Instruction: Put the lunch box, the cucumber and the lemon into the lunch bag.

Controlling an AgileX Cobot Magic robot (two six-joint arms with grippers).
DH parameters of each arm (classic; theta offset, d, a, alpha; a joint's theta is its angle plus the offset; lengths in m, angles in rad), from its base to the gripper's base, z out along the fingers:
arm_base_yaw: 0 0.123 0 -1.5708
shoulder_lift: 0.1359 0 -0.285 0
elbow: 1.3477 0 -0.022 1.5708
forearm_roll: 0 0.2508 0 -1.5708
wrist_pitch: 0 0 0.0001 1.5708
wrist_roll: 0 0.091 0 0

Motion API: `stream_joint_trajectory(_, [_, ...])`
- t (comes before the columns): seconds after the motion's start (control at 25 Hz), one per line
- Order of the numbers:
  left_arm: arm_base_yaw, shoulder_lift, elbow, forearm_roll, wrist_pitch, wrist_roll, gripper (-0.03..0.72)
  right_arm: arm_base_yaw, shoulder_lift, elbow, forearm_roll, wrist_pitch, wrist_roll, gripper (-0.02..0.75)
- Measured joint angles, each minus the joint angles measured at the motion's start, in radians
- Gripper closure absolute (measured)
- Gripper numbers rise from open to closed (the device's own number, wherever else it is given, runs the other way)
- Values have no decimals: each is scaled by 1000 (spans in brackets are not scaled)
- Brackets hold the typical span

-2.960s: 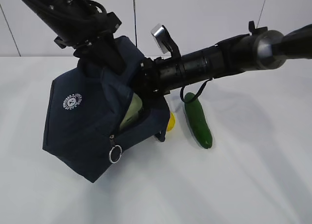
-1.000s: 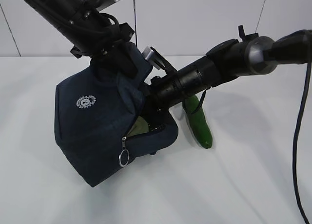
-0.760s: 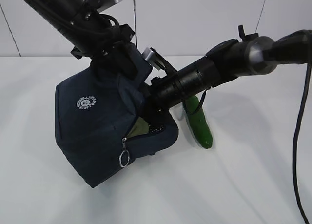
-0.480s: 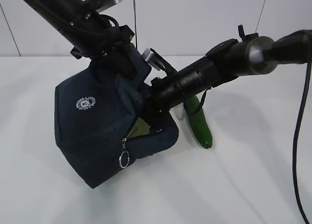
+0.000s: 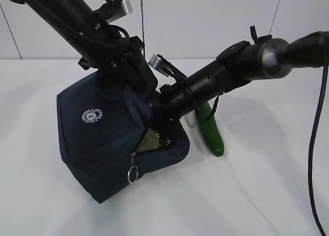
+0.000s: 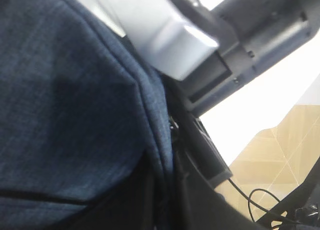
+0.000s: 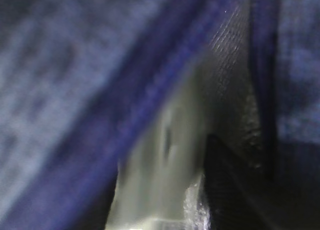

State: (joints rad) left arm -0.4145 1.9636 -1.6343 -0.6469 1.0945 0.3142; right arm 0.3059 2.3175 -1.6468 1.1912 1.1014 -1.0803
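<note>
Exterior view, navy lunch bag (image 5: 97,138) with round white logo (image 5: 92,115), lettering unreadable, both arms' fingers hidden, grip untellable

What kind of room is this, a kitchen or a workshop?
Probably a robot test lab, not a kitchen: a bare white table, plain white wall panels, and loose cables over a tan floor.
</note>
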Motion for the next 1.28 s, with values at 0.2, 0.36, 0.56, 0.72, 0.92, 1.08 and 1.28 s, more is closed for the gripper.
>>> stream_joint_trajectory(0.2, [0, 9, 0, -2, 0, 0, 671, 0, 0, 0, -16, -3, 5, 336])
stream_joint_trajectory(0.36, [0, 9, 0, 0, 0, 2, 671, 0, 2, 0, -16, 6, 12, 302])
stream_joint_trajectory(0.56, [0, 9, 0, 6, 0, 4, 671, 0, 4, -18, -28, 52, 23, 294])
stream_joint_trajectory(0.72, [0, 9, 0, 6, 0, 4, 671, -16, 4, -83, -86, 76, 91, 294])
stream_joint_trajectory(0.92, [0, 9, 0, 6, 16, 4, 671, -51, 4, -181, -216, 87, 217, 294])
stream_joint_trajectory(1.08, [0, 9, 0, 6, 30, 4, 671, -94, -18, -214, -266, 93, 273, 294])
stream_joint_trajectory(1.28, [0, 9, 0, 6, 39, 4, 671, -144, -59, -220, -305, 101, 339, 294])
